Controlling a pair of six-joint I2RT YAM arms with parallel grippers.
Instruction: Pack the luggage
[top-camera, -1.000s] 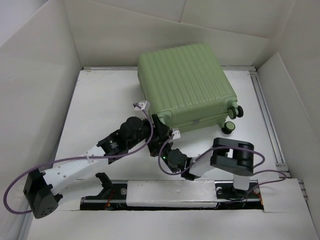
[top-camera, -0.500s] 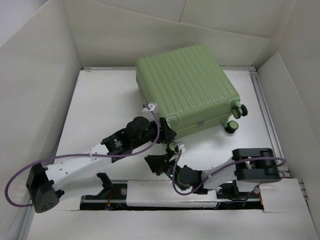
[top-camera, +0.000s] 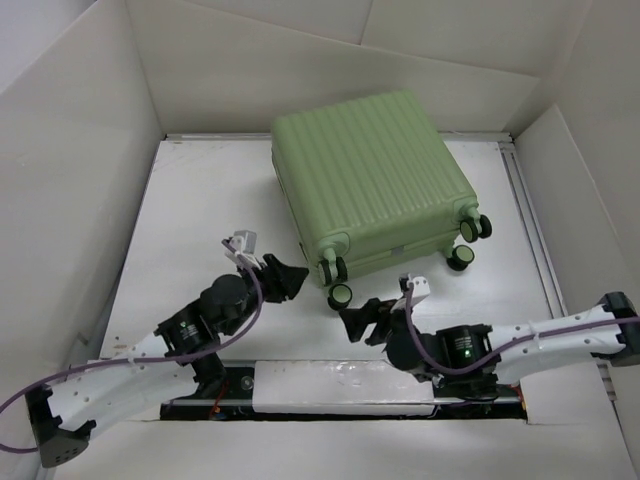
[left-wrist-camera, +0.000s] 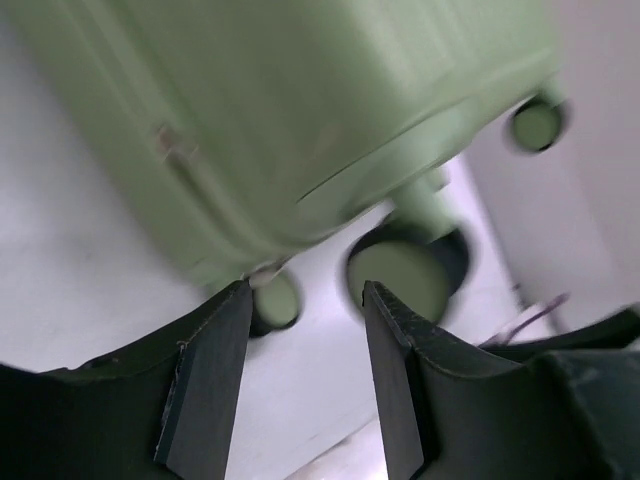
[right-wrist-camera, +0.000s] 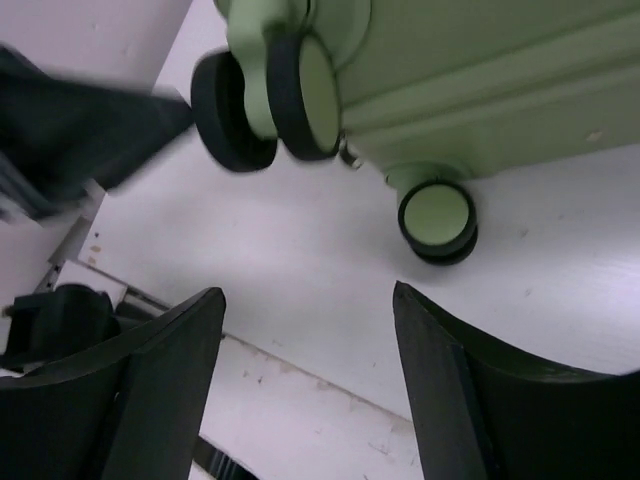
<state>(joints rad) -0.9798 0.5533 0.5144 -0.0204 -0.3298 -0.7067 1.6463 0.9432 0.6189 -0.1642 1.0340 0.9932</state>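
Note:
The luggage (top-camera: 372, 180) is a pale green ribbed suitcase lying shut and flat at the back middle of the table, its black caster wheels (top-camera: 341, 295) facing the near side. My left gripper (top-camera: 290, 279) hangs open just left of the near-left wheels, nothing between its fingers. In the left wrist view the luggage (left-wrist-camera: 270, 120) fills the top and a wheel (left-wrist-camera: 402, 281) sits beyond the open left gripper (left-wrist-camera: 305, 292). My right gripper (top-camera: 361, 319) is open, raised, a little in front of the wheels. The right wrist view shows the luggage (right-wrist-camera: 480, 70) and wheels (right-wrist-camera: 437, 220) past the empty right gripper (right-wrist-camera: 308, 295).
White walls (top-camera: 80, 180) enclose the table on three sides. A metal rail (top-camera: 528, 215) runs along the right edge. A white padded strip (top-camera: 340, 385) covers the near edge between the arm bases. Purple cables (top-camera: 70, 372) trail from both arms.
Both grippers have drawn back from the luggage's near-left corner toward the near edge. The right gripper has gone from shut to open, and its arm now stretches to the right.

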